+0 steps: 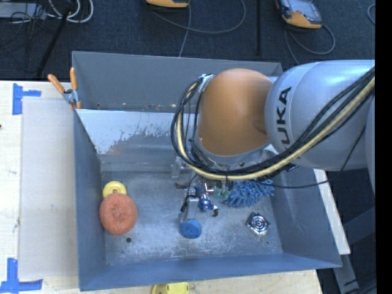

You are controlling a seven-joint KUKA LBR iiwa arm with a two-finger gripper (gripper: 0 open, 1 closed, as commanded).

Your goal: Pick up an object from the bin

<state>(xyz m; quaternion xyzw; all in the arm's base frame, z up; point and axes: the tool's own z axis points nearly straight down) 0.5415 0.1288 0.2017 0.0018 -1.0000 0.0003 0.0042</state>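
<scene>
My gripper [197, 211] hangs low over the middle of the bin floor, under the orange wrist cover. Its fingers stand apart, open, with nothing between them. Just in front of and below the fingertips lies a small blue cone-shaped plug [190, 228], apart from them. To the gripper's right, partly under the arm, lies a blue shaggy brush-like thing [250, 192]. A small shiny metal piece [258, 223] lies on the floor to the front right.
At the bin's left lies a round orange-red sponge ball [117, 213], with a small yellow ring-shaped thing [114, 188] touching its far side. The arm and its cables cover the bin's right rear part.
</scene>
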